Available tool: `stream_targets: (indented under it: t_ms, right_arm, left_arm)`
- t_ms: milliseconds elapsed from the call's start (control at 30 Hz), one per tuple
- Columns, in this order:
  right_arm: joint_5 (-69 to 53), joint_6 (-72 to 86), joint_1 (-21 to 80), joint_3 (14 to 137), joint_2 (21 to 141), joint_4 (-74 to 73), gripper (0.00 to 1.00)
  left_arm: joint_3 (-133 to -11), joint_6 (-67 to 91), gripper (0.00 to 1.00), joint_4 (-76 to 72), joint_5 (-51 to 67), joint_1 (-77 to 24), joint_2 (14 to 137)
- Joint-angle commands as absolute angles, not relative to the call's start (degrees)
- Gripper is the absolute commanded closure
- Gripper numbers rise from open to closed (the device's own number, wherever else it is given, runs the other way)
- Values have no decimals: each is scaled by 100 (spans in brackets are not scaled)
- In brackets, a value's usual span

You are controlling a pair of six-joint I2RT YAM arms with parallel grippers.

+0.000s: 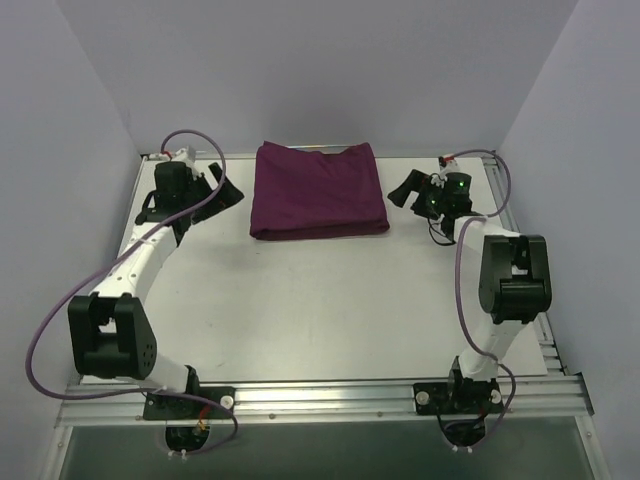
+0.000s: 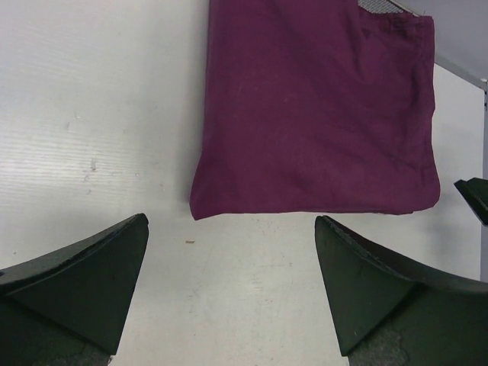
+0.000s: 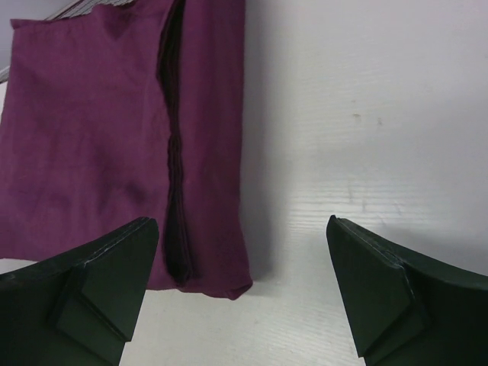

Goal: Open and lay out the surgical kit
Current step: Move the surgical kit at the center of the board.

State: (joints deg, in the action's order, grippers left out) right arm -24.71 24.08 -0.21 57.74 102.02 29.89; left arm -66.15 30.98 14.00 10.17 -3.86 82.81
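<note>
One white bench (image 1: 300, 300) w/ the folded maroon wrap (image 1: 318, 190) lying flat at its far middle, unopened. I see left claw (image 1: 222, 184) near its left edge, right claw (image 1: 407, 188) near its right edge; both gape wide, gripping nothing.

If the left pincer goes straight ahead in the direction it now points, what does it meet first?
Most likely the near edge of the purple cloth wrap; nothing else shows in between. The left pincer is open. Its height above the table is unclear.

Cloth wrap (image 1: 318, 190) blocks centre back; table (image 1: 320, 310) nearer open; walls (image 1: 300, 70) flank.
</note>
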Motion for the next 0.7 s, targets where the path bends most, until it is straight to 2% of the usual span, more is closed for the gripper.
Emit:
stream_targets:
  t_ms: [0, 467, 533, 667]
  right_arm:
    - [-3462, 2681, 53, 6327, 10564, 3411, 1]
    - [-3463, 2540, 422, 7619, 11821, 3041, 8]
    - [-3445, 2558, 483, 7787, 11996, 3015, 10]
    - [-3437, 2549, 571, 8041, 12216, 2901, 13]
  left_arm:
    - [-7048, 3006, 0, 1143, 1650, -334, 8832]
    - [-8200, 3357, 0, 203, 2619, -369, 11126]
    - [-8445, 3358, 5, 246, 2602, -387, 11406]
    - [-8841, 3322, 9, 404, 2584, -413, 11856]
